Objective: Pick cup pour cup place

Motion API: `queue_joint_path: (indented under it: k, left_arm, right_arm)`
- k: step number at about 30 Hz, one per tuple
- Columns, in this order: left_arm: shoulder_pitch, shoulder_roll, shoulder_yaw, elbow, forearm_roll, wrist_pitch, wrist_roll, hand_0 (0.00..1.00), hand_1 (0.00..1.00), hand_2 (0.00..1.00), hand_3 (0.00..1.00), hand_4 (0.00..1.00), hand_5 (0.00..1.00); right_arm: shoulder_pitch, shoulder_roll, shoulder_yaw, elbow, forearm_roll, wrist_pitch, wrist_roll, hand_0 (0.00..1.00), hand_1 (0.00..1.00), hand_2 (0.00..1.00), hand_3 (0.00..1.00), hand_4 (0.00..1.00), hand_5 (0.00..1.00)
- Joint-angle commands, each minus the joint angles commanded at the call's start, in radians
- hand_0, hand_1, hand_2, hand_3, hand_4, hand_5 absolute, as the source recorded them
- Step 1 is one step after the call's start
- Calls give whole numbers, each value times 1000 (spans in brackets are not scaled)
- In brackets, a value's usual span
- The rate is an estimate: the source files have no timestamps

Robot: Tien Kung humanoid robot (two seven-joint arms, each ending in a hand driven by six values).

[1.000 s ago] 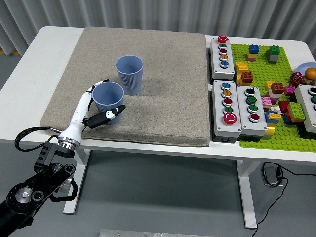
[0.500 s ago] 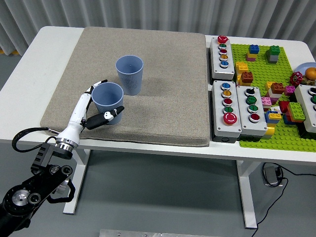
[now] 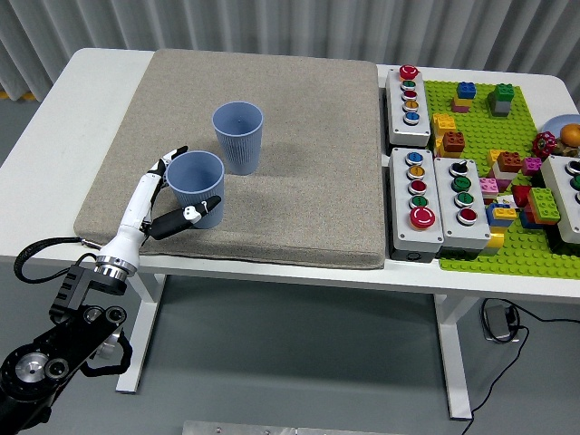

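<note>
On mat | near cup (image 3: 195,188) upright, mouth up | left hand (image 3: 161,201) cupping it

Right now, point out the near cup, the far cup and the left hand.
near cup (image 3: 197,195), head view, front wall.
far cup (image 3: 240,145), head view, front wall.
left hand (image 3: 168,201), head view, middle, beside the near cup.

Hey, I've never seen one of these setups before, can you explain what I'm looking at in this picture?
A camera high on a humanoid robot looks down at a white table. The robot's left hand reaches in from the lower left, its fingers around a blue cup standing on a grey mat. A second blue cup stands upright just behind it. To the right lie grey button boxes and a green plate of toy bricks. The right arm is out of view.
</note>
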Motion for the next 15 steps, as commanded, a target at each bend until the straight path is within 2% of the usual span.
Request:
queue_joint_path:
  k: [15]
  left_arm:
    - [31, -3, -40, -47, 30, -8, 0, 778, 824, 984, 954, 998, 508]
  right_arm:
    - [-1, 0, -2, 0, 0, 0, 0, 689, 658, 601, 596, 2, 263]
